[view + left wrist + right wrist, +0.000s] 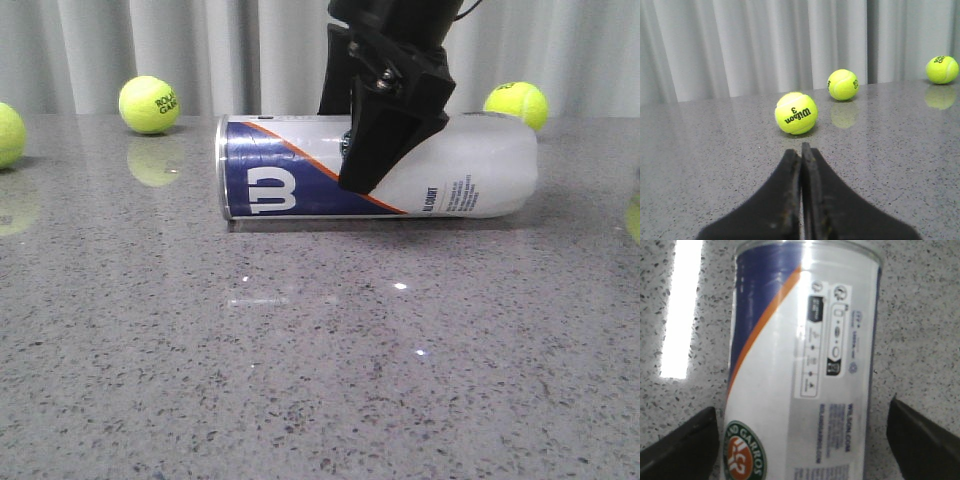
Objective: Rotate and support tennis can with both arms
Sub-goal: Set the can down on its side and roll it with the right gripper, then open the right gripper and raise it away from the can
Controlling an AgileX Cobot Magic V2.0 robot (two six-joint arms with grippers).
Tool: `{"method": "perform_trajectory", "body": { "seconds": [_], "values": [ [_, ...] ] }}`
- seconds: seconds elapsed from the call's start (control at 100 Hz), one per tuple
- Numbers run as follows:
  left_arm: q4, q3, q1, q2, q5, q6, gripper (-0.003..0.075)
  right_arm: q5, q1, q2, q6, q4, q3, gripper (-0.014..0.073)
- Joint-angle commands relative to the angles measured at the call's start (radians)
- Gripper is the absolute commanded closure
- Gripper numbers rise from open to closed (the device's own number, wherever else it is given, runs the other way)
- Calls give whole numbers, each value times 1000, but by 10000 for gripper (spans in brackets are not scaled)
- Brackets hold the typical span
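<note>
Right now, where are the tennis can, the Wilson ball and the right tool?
tennis can (270, 175), front view, navy label.
Wilson ball (796, 113), left wrist view, its middle.
right tool (802, 440), right wrist view, midway between fingertips.

The tennis can (300, 168) lying across the middle of the front view bears a large white "W" on navy; its round emblem (744, 456), at the lower left of the right wrist view, reads "GARROS". In the left wrist view the centre ball (796, 113) reads "Wilson 3", and the upper-left ball (149, 104) of the front view reads "ROLAND GARROS", partly cut off.

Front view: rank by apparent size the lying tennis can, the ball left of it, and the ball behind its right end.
1. Clear-plastic, navy-and-white tennis can, by far.
2 and 3. Yellow ball at left and yellow ball at right look alike; the right one is partly hidden.
</note>
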Motion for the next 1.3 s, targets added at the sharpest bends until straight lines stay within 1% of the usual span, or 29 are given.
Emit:
{"method": "perform_trajectory", "body": {
  "seconds": [0.0,0.39,0.55,0.82,1.08,1.29],
  "values": [
    [0,47,2,-40,-75,-11,741,-9,-1,-60,-11,28,-29,-72],
    [0,47,2,-40,-75,-11,741,11,-1,-60,-11,28,-42,-72],
    [0,47,2,-40,-75,-11,741,18,-1,-60,28,28,-72,-72],
    [0,47,2,-40,-75,-11,741,49,-2,-65,42,28,-83,-72],
    [0,47,2,-40,-75,-11,741,47,-2,-115,185,28,-84,-72],
    [0,47,2,-40,-75,-11,741,28,-2,-194,387,27,-84,-72]
  ]
}}
